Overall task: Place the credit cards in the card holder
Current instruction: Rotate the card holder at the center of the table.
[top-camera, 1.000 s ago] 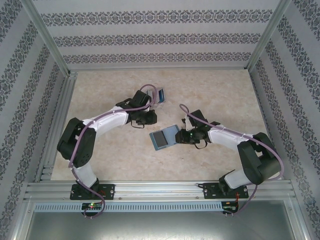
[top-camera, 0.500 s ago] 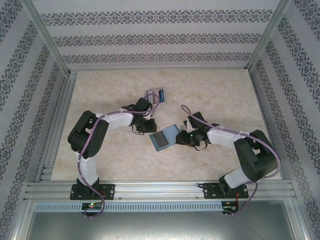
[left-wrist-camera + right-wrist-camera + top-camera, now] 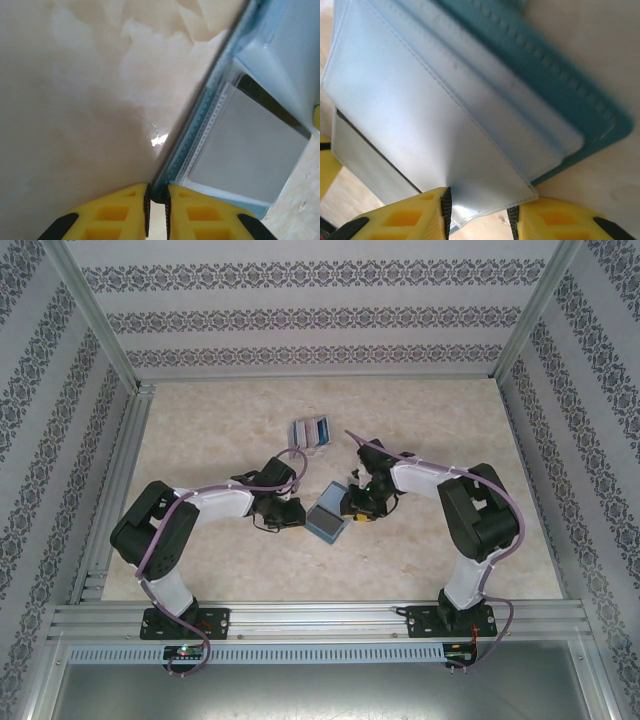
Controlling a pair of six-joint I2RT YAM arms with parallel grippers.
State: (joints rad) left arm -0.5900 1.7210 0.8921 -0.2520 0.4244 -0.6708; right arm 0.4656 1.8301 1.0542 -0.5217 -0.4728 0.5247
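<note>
The small teal folding card holder [image 3: 326,523] sits open on the beige marbled worktop [image 3: 450,420], between the two arms. The left tool [image 3: 157,192] is almost closed and stands at the holder's teal edge. The right tool [image 3: 479,210] stands half apart with a corner of the pale blue inner flap between its fingers; whether it clamps the flap I cannot tell. The fanned grey, lilac and blue credit cards [image 3: 310,430] lie farther back, apart from the holder.

I read no text, number or brand anywhere; the teal-blue stitched folding card holder [image 3: 580,100] at my fingertips shows none.
</note>
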